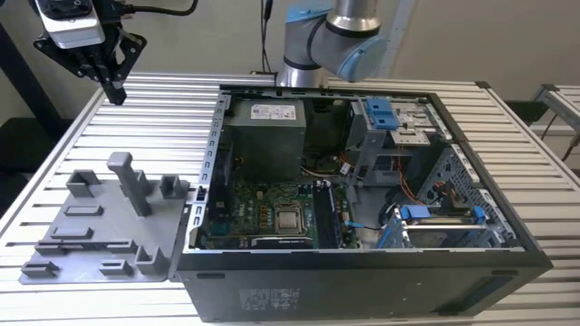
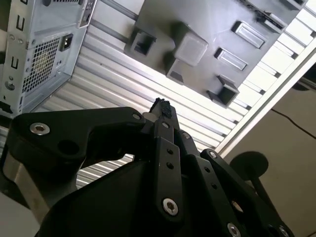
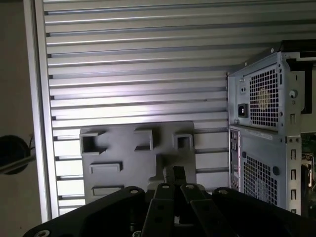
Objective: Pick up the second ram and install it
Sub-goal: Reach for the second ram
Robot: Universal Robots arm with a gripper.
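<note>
My gripper [image 1: 116,95] hangs high over the far corner of the table at the exterior view's left, fingers pointing down and shut together with nothing between them. In both wrist views the closed fingertips [image 2: 162,105] [image 3: 174,174] meet in front of the grey plastic fixture plate [image 1: 100,231] [image 2: 207,29] [image 3: 133,153]. The second ram is in view: a thin dark stick held between two low blocks on the plate. The open computer case [image 1: 363,272] lies beside the plate, with its motherboard [image 1: 263,204] exposed and dark memory slots [image 1: 327,217] near the processor socket.
The ribbed aluminium table [image 1: 163,122] runs under everything, and its edge [image 3: 37,123] is close to the fixture. The arm's base [image 1: 331,41] stands behind the case. The case's rear panel with fan grilles [image 3: 266,123] [image 2: 39,49] faces the gripper's side.
</note>
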